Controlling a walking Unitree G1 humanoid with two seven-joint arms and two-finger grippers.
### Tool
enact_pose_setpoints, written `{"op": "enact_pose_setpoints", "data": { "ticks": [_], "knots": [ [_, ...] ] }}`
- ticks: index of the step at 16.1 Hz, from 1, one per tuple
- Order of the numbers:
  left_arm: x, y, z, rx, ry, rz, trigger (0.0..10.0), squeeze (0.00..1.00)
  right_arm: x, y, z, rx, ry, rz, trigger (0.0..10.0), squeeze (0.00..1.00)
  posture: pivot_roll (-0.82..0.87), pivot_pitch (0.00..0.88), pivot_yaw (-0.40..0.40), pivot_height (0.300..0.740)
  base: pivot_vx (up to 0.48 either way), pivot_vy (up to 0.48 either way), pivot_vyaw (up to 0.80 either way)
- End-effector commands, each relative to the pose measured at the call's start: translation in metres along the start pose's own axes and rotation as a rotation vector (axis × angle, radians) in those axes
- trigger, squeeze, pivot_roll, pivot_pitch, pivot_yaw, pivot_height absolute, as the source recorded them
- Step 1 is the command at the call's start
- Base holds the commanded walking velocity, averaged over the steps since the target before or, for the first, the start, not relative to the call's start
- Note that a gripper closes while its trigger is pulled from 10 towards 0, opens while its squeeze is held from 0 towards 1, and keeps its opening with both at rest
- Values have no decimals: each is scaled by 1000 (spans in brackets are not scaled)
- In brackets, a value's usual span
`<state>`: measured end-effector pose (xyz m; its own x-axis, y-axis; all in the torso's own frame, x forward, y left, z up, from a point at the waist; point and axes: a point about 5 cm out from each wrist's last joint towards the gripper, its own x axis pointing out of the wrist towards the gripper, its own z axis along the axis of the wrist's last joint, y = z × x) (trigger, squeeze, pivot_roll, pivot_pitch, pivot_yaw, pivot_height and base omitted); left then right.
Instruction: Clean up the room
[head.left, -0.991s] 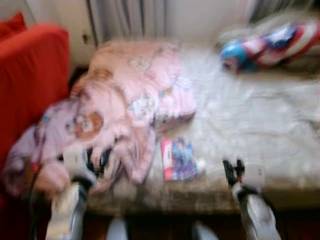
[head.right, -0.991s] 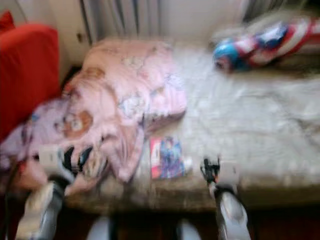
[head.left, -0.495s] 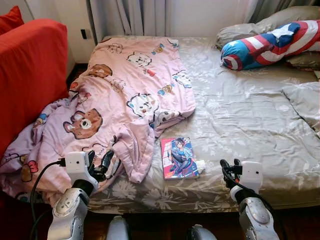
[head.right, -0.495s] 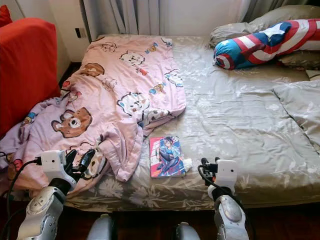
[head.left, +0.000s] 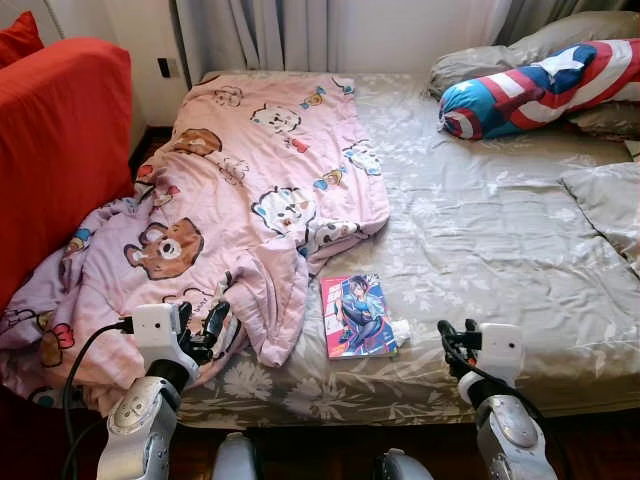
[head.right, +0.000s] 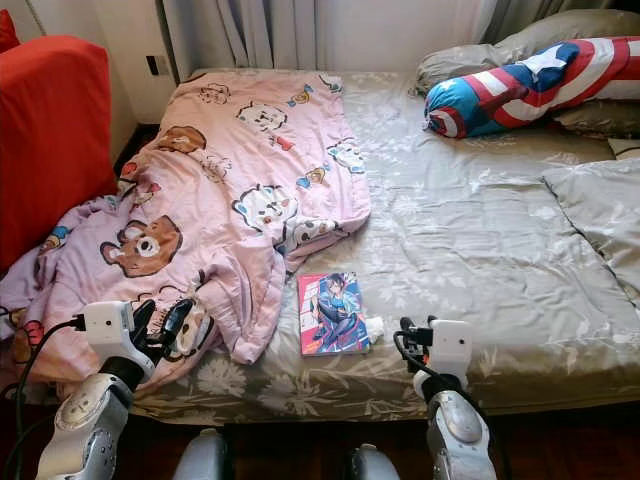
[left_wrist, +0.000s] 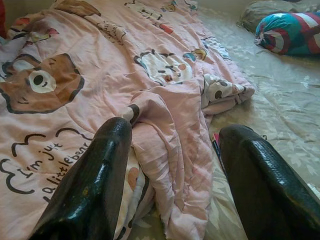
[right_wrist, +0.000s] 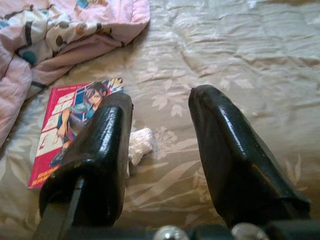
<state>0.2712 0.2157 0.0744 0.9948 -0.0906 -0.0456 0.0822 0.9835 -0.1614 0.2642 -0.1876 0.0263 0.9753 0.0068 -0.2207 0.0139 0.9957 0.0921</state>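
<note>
From the head, a pink blanket is sprawling over the bed, a comic book lying beside its edge. Left wrist — the left gripper is hovering wide over blanket. Right wrist — the right gripper is gaping above a crumpled tissue touching the book.
</note>
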Motion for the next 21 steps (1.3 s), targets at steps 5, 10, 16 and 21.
{"op": "enact_pose_setpoints", "data": {
  "ticks": [5,10,16,21],
  "knots": [
    [-2,0,0,5,6,-2,10000,0,-1,3,-5,1,23,19,10000,0,-4,112,-45,636,0,0,0],
    [-2,0,0,8,8,-2,10000,0,0,6,-4,-2,33,40,10000,0,-3,114,-44,636,0,0,0],
    [-2,0,0,6,6,0,10000,0,-1,4,-5,-4,24,19,10000,0,-3,115,-45,608,0,0,0],
    [-2,-1,0,8,9,0,10000,0,-1,3,-5,-3,24,19,10000,0,-1,116,-47,608,0,0,0]
  ]
}}
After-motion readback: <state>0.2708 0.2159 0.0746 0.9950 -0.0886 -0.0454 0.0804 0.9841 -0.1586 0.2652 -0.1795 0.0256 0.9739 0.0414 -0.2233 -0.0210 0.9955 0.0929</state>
